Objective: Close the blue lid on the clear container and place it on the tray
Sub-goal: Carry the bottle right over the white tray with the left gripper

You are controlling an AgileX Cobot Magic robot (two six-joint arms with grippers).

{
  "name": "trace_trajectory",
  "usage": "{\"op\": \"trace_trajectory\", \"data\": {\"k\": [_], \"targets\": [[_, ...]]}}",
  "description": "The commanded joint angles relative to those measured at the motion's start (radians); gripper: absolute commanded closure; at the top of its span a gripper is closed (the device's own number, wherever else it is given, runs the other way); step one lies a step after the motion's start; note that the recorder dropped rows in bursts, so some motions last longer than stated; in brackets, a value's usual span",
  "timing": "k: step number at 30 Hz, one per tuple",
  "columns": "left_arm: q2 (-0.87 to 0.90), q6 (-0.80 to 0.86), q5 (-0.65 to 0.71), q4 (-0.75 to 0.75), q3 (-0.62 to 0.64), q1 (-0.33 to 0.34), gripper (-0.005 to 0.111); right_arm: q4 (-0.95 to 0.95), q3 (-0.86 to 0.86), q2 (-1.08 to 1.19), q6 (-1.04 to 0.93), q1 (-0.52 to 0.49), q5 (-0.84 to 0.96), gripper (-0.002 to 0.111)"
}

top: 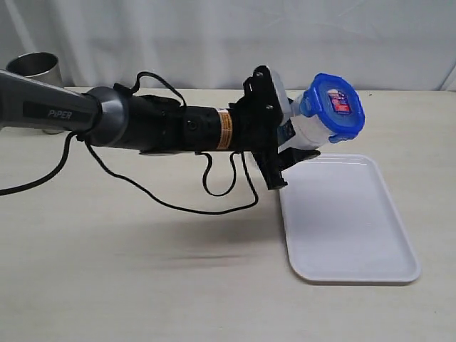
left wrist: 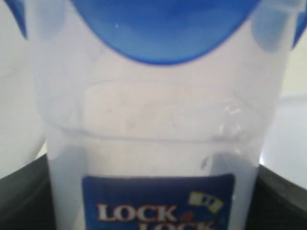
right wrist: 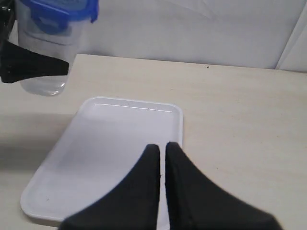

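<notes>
Clear container (top: 308,134) sat clamped between the fingers of the left gripper (top: 294,122), one finger on each side of its body, grip below the lid. Blue lid (top: 335,105) was on the container's mouth, red-and-white sticker facing the exterior camera; cannot tell if the tabs were snapped down. Container was tilted, lid end leaning toward the camera and to the right, held in the air above the far left corner of the tray (top: 345,235), not touching it. Left wrist view was filled by the container (left wrist: 153,120), with the lid (left wrist: 163,28) at the far end, a blue printed label (left wrist: 158,201) on the wall, and dark fingers (left wrist: 21,201) at both sides. Left arm (top: 107,117) reached in from the left, level over the table (top: 142,285), with a black cable (top: 214,196) hanging in a loop under it. Right gripper (right wrist: 161,149) had its fingers pressed together with nothing between them, and hovered over one end of the tray (right wrist: 120,143); it was out of the exterior view. Right wrist view also caught the container (right wrist: 45,72) and lid (right wrist: 57,12) beyond the tray's far corner. Tray lay flat on the table, white, nothing on it. Grey steel cup (top: 35,70) stood at the far left of the table, well apart from the tray.
</notes>
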Motion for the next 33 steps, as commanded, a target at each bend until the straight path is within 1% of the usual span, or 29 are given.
{"op": "trace_trajectory", "data": {"k": [1, 3, 7, 10, 13, 17, 20, 27, 30, 33], "targets": [[-0.015, 0.25, 0.287, -0.013, -0.087, -0.062, 0.107, 0.001, 0.001, -0.006, -0.007, -0.006, 0.0, 0.104], [-0.015, 0.425, 0.367, -0.013, -0.105, -0.087, 0.107, 0.001, 0.001, -0.006, -0.007, -0.006, 0.0, 0.104], [-0.011, 0.747, 0.452, -0.016, -0.114, -0.124, 0.107, 0.001, 0.001, -0.006, -0.007, -0.006, 0.0, 0.104], [-0.011, 0.921, 0.494, -0.017, -0.114, -0.149, 0.107, 0.001, 0.001, -0.006, -0.007, -0.006, 0.0, 0.104], [-0.011, 1.039, 0.505, -0.017, -0.114, -0.159, 0.107, 0.001, 0.001, -0.006, -0.007, -0.006, 0.0, 0.104], [-0.011, 1.146, 0.52, -0.017, -0.114, -0.174, 0.107, 0.001, 0.001, -0.006, -0.007, -0.006, 0.0, 0.104], [-0.011, 1.184, 0.535, -0.017, -0.114, -0.178, 0.107, 0.001, 0.001, -0.006, -0.007, -0.006, 0.0, 0.104], [-0.011, 1.184, 0.542, -0.017, -0.114, -0.182, 0.107, 0.001, 0.001, -0.006, -0.007, -0.006, 0.0, 0.104], [-0.011, 1.184, 0.542, -0.015, -0.114, -0.194, 0.107, 0.001, 0.001, -0.006, -0.007, -0.006, 0.0, 0.104], [-0.011, 1.257, 0.548, -0.015, -0.114, -0.204, 0.107, 0.001, 0.001, -0.006, -0.007, -0.006, 0.0, 0.104]]}}
